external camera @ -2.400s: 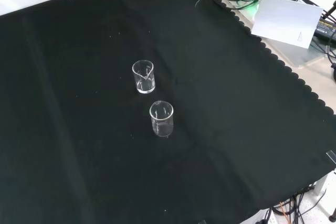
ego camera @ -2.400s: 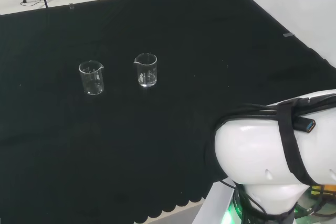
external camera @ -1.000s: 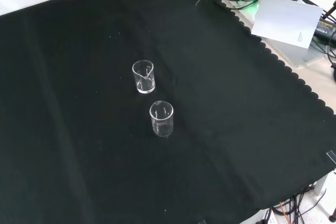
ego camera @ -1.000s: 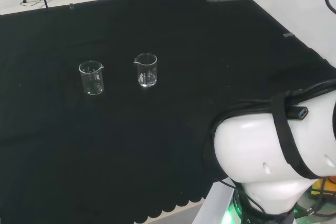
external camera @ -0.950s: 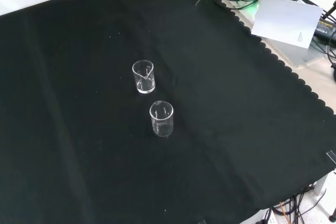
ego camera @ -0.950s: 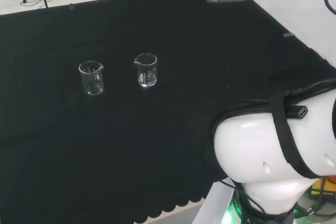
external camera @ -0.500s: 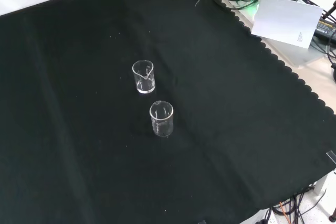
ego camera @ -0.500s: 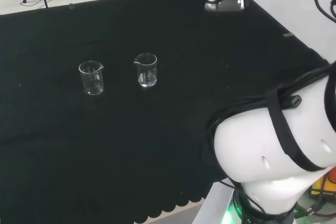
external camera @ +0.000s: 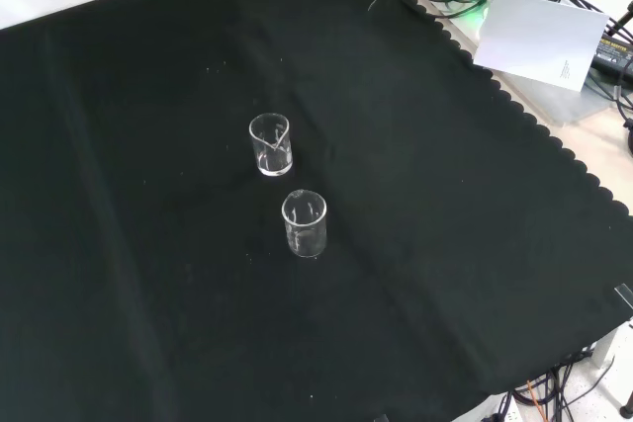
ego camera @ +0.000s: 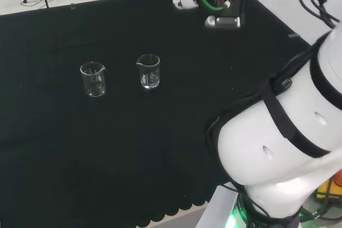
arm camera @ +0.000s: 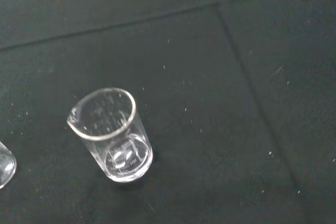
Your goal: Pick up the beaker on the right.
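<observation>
Surface (ego camera: pixel 176 148): a bench under black cloth, scalloped along one edge.
On it: two clear glass beakers, both upright and apart.
Right beaker (ego camera: pixel 148 71): head view, near the middle of the cloth.
Left beaker (ego camera: pixel 93 79): at its 9 o'clock, close by.

No text can be read; the beaker (arm camera: pixel 110 135) bears faint white graduation marks, too small to make out.
</observation>
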Controlling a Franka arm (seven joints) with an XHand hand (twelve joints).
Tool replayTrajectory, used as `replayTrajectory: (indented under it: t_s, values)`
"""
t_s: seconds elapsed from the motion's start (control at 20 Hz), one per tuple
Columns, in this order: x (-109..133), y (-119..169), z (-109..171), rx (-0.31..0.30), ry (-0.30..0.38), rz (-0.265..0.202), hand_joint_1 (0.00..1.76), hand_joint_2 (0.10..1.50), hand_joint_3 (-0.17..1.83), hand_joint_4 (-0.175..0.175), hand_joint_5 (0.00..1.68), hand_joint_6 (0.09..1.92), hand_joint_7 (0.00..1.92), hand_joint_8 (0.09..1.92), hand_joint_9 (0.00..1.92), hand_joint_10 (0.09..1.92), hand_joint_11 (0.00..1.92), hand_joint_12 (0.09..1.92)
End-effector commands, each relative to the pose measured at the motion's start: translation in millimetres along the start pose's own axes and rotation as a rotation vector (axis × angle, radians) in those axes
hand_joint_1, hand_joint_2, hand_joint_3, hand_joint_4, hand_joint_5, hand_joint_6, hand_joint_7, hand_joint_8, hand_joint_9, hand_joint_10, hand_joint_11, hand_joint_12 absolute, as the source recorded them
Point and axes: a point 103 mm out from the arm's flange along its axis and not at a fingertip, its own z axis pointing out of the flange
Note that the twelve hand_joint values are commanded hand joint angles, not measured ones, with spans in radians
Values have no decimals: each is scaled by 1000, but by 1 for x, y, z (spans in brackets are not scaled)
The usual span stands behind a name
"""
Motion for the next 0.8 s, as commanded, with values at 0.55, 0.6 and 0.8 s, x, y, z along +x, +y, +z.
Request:
replayTrajectory:
  t_s: [0.55,0.6,0.8]
  values:
    - [-11,48,91,81,147,-79,425,1010,217,-7,410,87,245,506,345,599,0,1351]
    - [-11,49,96,89,153,-85,438,997,214,-6,408,87,245,506,346,599,0,1352]
    - [-10,54,114,124,186,-109,504,935,197,-1,391,87,237,504,350,599,0,1357]
